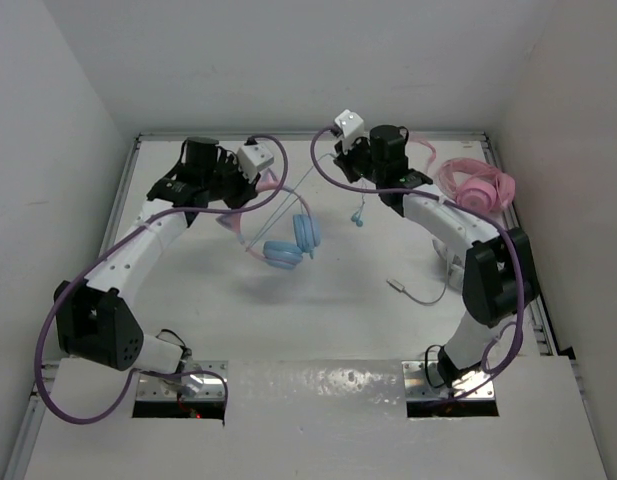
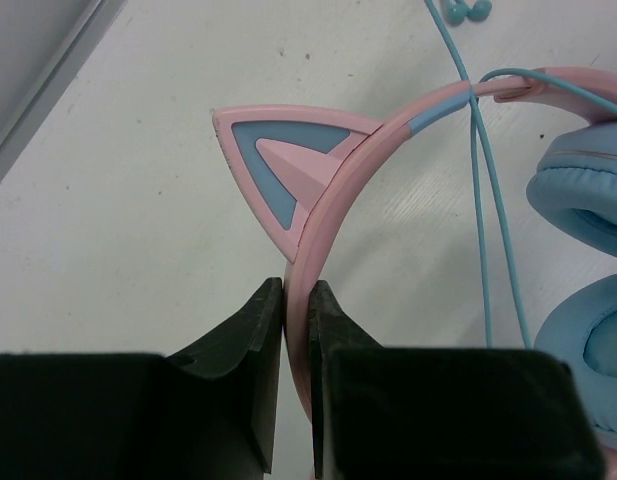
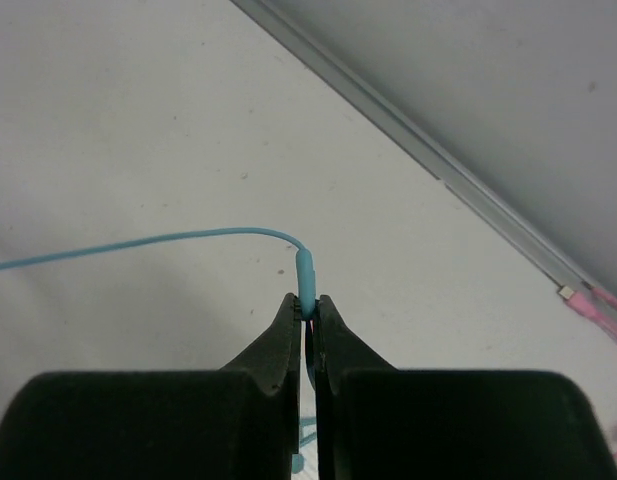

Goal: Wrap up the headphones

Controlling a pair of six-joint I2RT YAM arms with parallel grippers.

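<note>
- I am clamping my left gripper [image 2: 296,292] on the pink headband of the headphones [image 2: 340,185], just below the cat ear. The band is sitting tightly between the two jaws.
- The blue ear cups are hanging under this gripper, over the middle of the table [image 1: 188,300]. A shadow is lying below them, so I am judging that they are lifted off the surface.
- I am pinching the thin blue cable [image 3: 138,245] with my right gripper [image 3: 306,305], at the thicker piece near its end, with the jaws closed on it, close to the far wall.
- From there the cable is running in a straight line to the headband. It is crossing over the band beside one ear cup, and two strands are going down next to the cup.
- I am judging that the wrapping is well along: most of the cable is already around the headphones.
- What is left, I think, is bringing the cable around the band more times and securing the end.
- The all-pink headphones [image 1: 478,185] are lying apart from my work; the small earbuds are hanging from the blue cable, below my right gripper.
</note>
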